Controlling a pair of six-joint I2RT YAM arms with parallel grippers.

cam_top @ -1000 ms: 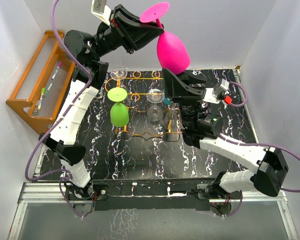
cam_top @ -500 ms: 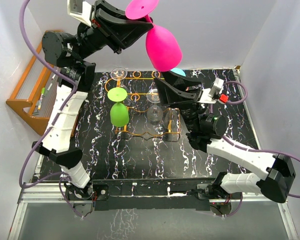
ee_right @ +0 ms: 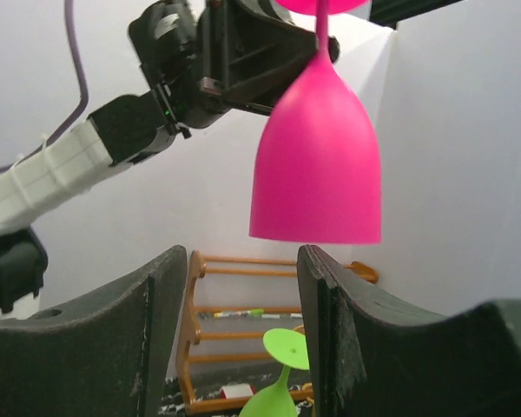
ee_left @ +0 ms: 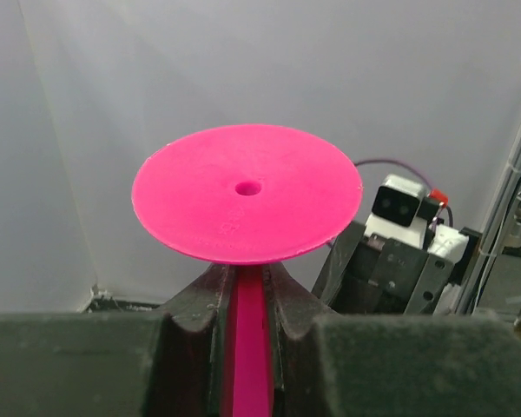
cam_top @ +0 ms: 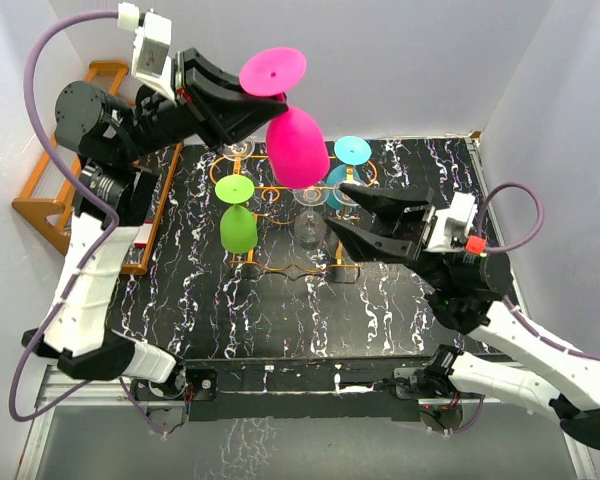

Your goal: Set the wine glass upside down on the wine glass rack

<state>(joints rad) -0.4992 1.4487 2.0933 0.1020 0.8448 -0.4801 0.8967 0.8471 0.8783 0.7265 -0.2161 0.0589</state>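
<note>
Step in hand, as judged: carry the inverted wine glass (cam_top: 297,150) down to the wine glass rack (cam_top: 290,270) and hang it by its foot. The left gripper (cam_top: 265,108) was clamped on the stem just under the pink foot, and the wrist view showed both fingers (ee_left: 204,300) pressed against the stem with the foot disc resting above them. The bowl hung mouth-down below the gripper, high over the far part of the rack and clear of the wire. To do this well, the stem should go into the open end of a rail at a height where the foot rides just above the wires. It should then slide along the slot, and the gripper should let go only once the foot sits on both wires. The glass should stay vertical, since a tilt would catch the foot's edge. A green glass (cam_top: 238,225), a clear glass (cam_top: 310,215) and a teal glass (cam_top: 352,150) already hung below and to either side, so the bowl would need to be kept off them. Which slot was free could not be read, as the bowl hid that part. The right gripper (cam_top: 338,208) stood with jaws apart and empty, with the bowl above and beyond its fingertips and not touching it.
</note>
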